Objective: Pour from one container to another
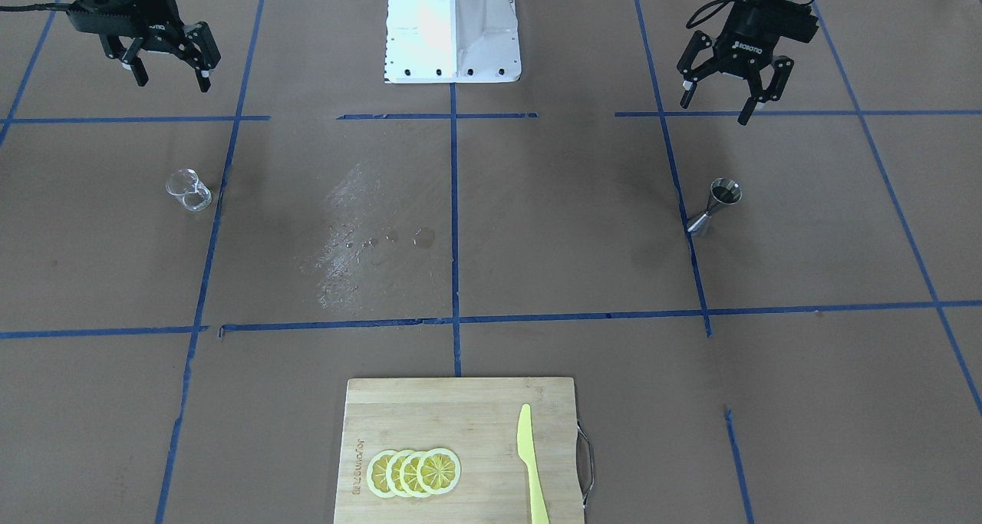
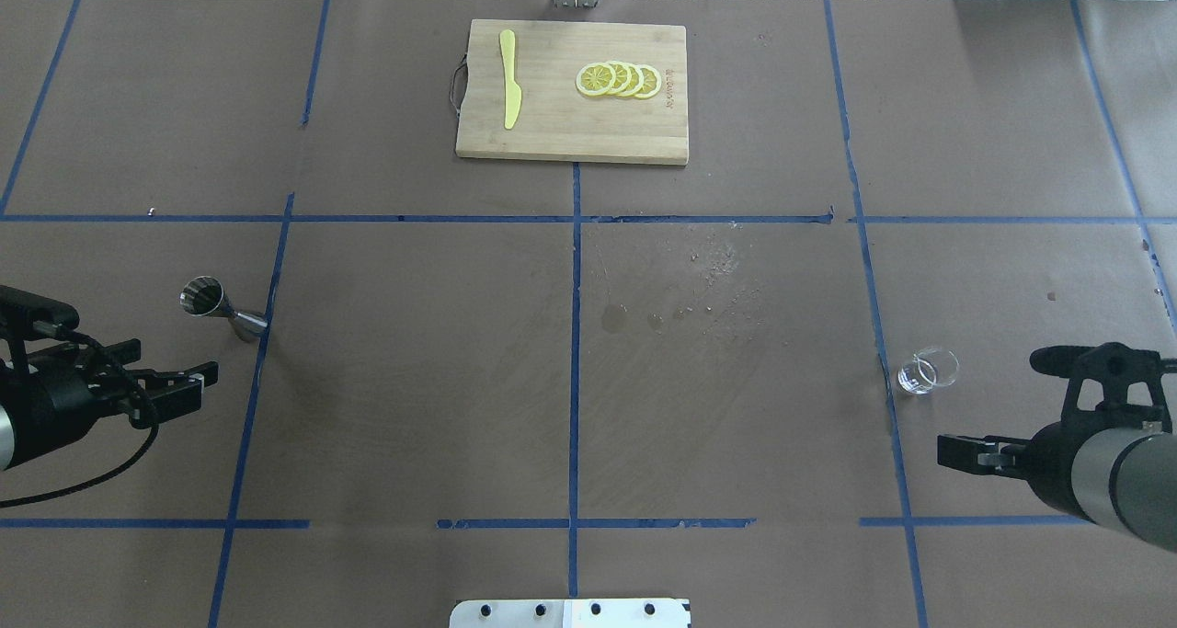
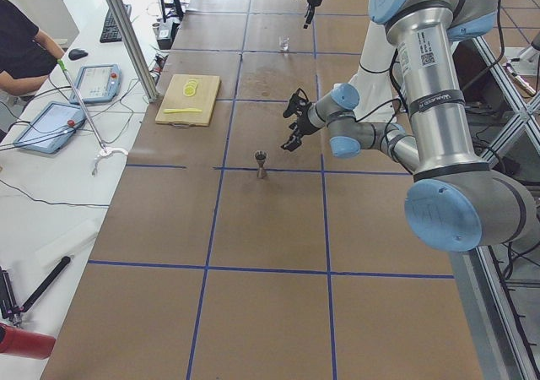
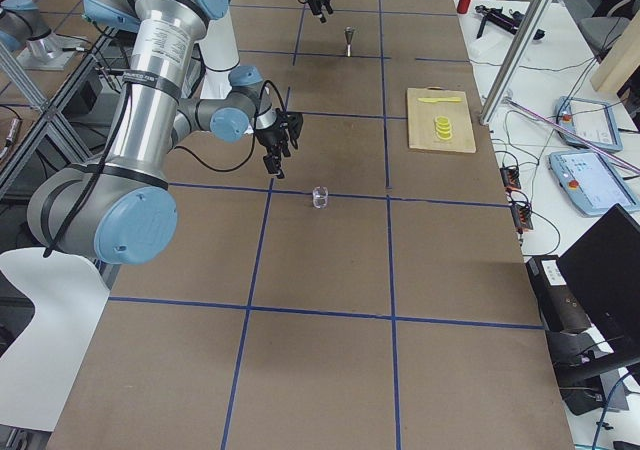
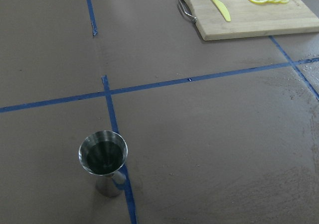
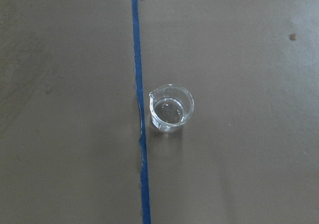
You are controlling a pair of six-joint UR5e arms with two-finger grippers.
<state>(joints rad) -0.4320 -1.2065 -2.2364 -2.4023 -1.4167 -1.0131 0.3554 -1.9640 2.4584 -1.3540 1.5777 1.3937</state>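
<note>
The clear glass cup (image 2: 927,371) stands upright on the brown table beside a blue tape line, and fills the centre of the right wrist view (image 6: 171,108). My right gripper (image 1: 173,85) hangs open above and behind it, holding nothing. The steel jigger (image 1: 713,205) stands upright on a tape line on the other side; the left wrist view looks down into its dark top cone (image 5: 103,159). My left gripper (image 1: 715,110) hovers open behind it, empty. Both grippers are well clear of the two containers.
A bamboo cutting board (image 2: 570,141) at the far middle carries a yellow knife (image 2: 508,90) and several lemon slices (image 2: 618,79). A wet patch (image 2: 708,279) marks the table's centre. The white robot base (image 1: 453,25) sits at the near edge.
</note>
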